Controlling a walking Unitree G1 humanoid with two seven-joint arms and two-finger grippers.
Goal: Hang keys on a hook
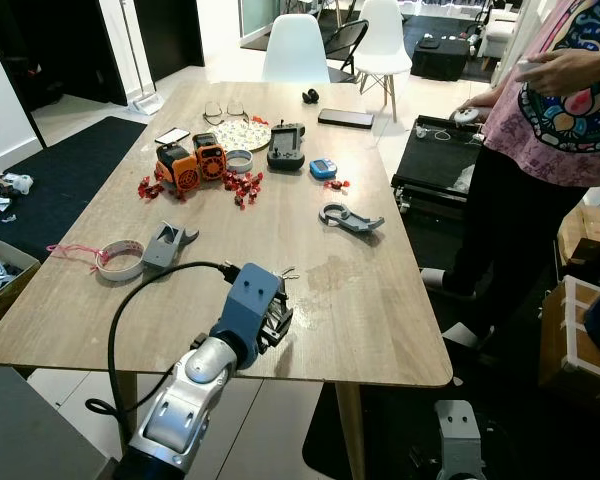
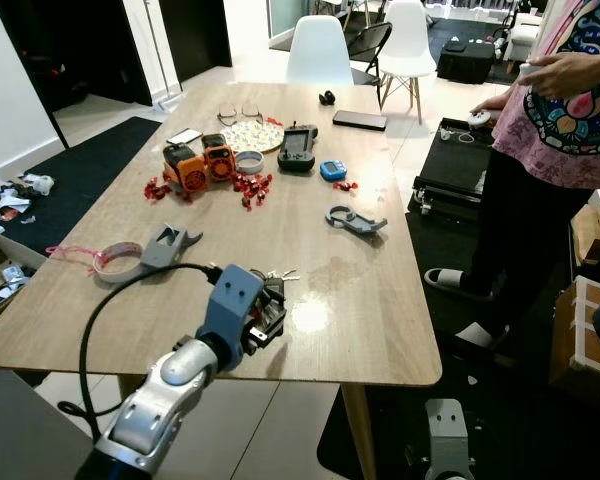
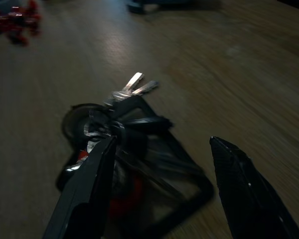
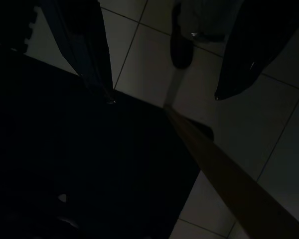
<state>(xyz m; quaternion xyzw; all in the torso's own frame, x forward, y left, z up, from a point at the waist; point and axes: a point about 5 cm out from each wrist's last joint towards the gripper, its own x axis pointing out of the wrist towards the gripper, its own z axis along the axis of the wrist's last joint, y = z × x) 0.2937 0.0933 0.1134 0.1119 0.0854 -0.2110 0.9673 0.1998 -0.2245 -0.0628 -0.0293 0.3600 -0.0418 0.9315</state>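
- two arms noted: the left gripper [image 3: 159,189] is at work low over the near part of the wooden table [image 1: 380,300], and the right arm hangs idle beside the table's near right corner.
- left gripper's black fingers [image 3: 84,194] are spread apart, one on each side of the keys [image 3: 124,124]; no grip is made. one finger lies close against the bunch; contact cannot be confirmed.
- keys lie flat on the table top near the front edge, a dark bunch on a ring with two silver blades [image 3: 137,85] fanned out away from the gripper and a red part underneath.
- right gripper [image 4: 162,82] points down at the tiled floor [image 4: 139,64]; its two fingers stand well apart, holding nothing.
- grey hook-shaped bracket [image 1: 167,243] sits on the table to the left of the keys, just beside a roll of tape [image 1: 120,260] with a pink ribbon.
- second grey hook-like piece [image 1: 348,219] lies further back, right of centre.
- far half of the table carries two orange devices [image 1: 192,164], scattered red bits [image 1: 240,187], a black controller [image 1: 286,146], glasses [image 1: 225,110] and a dark phone [image 1: 346,118].
- person [image 1: 550,130] in a patterned shirt stands at the table's right side, a small object in each hand.
- white chairs [image 1: 295,50] stand beyond the far end.
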